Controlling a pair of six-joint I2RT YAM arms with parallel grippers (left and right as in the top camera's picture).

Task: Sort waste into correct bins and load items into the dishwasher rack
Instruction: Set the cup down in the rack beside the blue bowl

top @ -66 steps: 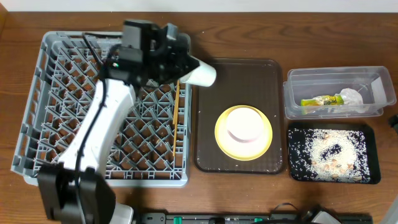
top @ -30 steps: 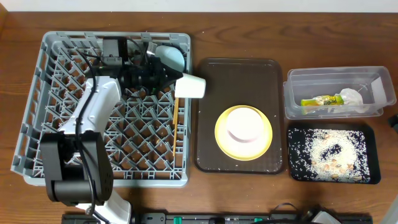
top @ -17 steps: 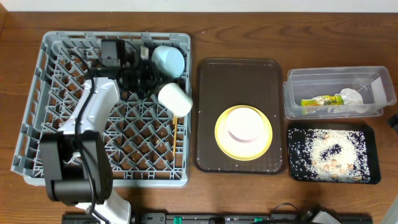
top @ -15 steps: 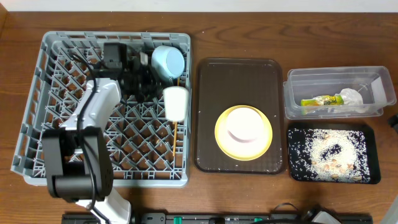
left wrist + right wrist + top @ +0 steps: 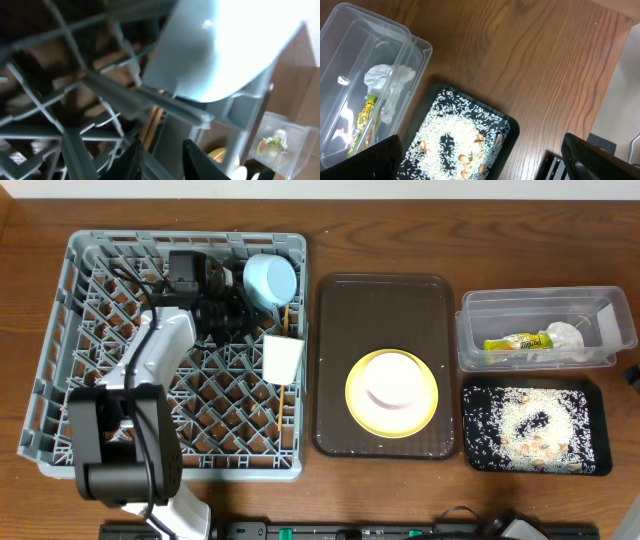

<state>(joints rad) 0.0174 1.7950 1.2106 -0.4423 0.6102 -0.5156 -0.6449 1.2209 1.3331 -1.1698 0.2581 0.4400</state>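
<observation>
Change: the small white cup [image 5: 283, 358], held out over the rack's right edge two seconds ago, is now seen on its side among the pegs of the large grey plastic lattice rack [image 5: 60, 380], free of the fingers.
Hidden: the pair of thin wooden chopsticks [image 5: 288, 395] is partly covered by the cup. The round light-blue bowl [image 5: 220, 45] is cut off and blurred in the left wrist view. The right arm is not shown in the overhead view.
Writing: print is seen on the yellow-green snack wrapper [image 5: 518, 341], but it is too small to be read.
Left gripper [image 5: 161, 150]: fingers are held slightly apart just above the rack lattice below the bowl; nothing is gripped.
Right gripper [image 5: 481, 150]: fingers are spread wide at the frame edges; nothing is held or touched.
Bins: the wrapper and the crumpled white napkin [image 5: 565, 336] are lodged in the clear plastic tub [image 5: 470, 310]. White rice scraps [image 5: 530, 420] are spread in the shallow black tray [image 5: 470, 460].
Items outstanding: the round yellow plate [image 5: 355, 395], with a white bowl [image 5: 392, 380] on it, is found on the dark brown serving tray [image 5: 385, 300].
</observation>
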